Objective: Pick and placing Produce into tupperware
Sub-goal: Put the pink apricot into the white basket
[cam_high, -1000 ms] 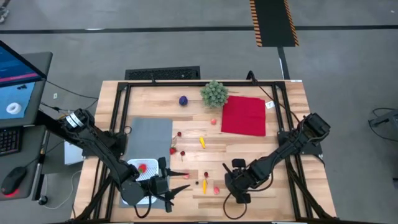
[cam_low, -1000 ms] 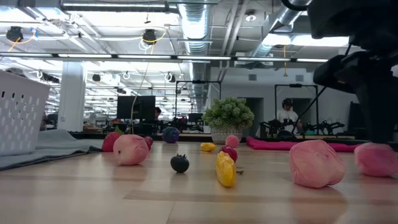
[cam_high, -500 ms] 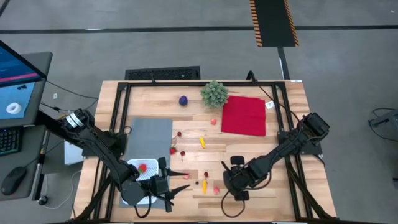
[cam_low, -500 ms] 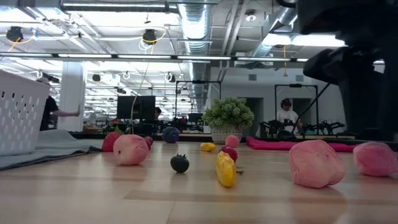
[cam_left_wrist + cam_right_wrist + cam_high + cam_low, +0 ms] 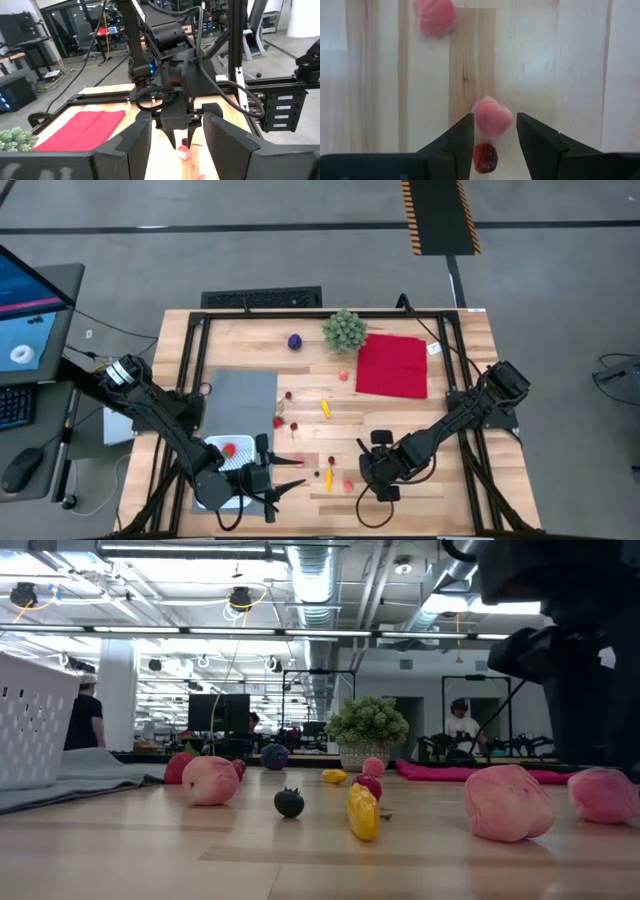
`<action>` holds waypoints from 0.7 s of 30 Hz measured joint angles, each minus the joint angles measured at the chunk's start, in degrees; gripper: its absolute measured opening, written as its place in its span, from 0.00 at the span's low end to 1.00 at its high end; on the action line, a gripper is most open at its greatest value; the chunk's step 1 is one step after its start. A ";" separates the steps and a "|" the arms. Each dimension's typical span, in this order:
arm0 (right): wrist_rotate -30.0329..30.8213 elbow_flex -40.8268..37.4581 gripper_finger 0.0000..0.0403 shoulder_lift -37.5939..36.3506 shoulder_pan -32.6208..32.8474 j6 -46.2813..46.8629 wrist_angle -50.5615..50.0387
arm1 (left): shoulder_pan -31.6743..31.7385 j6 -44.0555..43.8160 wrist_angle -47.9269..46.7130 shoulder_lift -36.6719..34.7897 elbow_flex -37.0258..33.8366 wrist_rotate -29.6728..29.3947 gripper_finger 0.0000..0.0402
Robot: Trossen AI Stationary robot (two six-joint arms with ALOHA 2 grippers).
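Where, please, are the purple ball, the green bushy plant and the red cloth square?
Purple ball (image 5: 294, 341), high view, its centre.
Green bushy plant (image 5: 344, 330), high view, middle of foliage.
Red cloth square (image 5: 392, 366), high view, its centre.

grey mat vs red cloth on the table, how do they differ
The grey mat lies on the table's left side; the red cloth lies on the right side, nearer the far edge. The grey mat carries the white tupperware at its near end; the red cloth carries nothing. Both lie flat and are roughly rectangular.
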 joint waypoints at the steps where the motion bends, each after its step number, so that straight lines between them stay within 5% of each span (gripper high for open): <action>1: 0.04 -0.33 0.42 0.00 0.00 0.16 0.44 | 0.00 0.01 0.00 0.00 0.00 0.00 0.43; 21: -3.13 -2.68 0.42 -0.01 -0.50 2.81 4.66 | 0.00 -0.24 -0.02 0.00 0.00 0.02 0.43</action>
